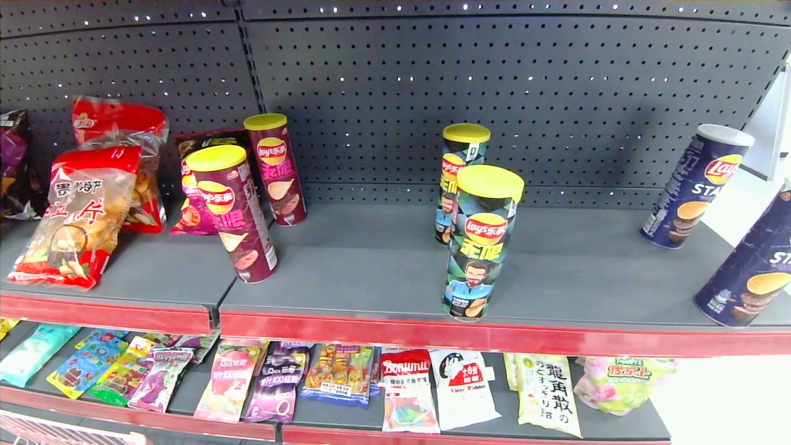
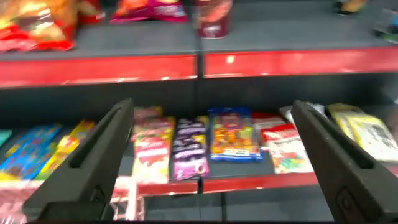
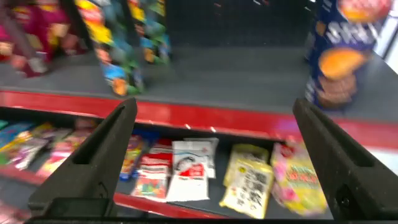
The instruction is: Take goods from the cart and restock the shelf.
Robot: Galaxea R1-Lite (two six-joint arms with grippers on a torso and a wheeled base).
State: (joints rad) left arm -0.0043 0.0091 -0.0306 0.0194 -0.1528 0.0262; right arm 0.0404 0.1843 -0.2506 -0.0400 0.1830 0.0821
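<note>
On the upper shelf [image 1: 371, 266] stand two maroon chip cans [image 1: 238, 213], two green cans with yellow lids [image 1: 482, 241] and two navy cans [image 1: 695, 185], the navy ones at the right end. My left gripper [image 2: 212, 107] is open and holds nothing. It faces the shelf's red front edge [image 2: 124, 68] below a maroon can [image 2: 212, 18]. My right gripper [image 3: 216, 104] is open too, with nothing between its fingers. It hangs in front of the shelf, with a green can [image 3: 115, 50] on one side and a navy can [image 3: 339, 56] on the other.
Snack bags [image 1: 80, 216] lean at the upper shelf's left end. Several flat candy and snack packets [image 1: 346, 374] lie along the lower shelf. A perforated back panel [image 1: 494, 93] closes the shelf behind. A red wire edge [image 1: 62, 432] shows at the bottom left.
</note>
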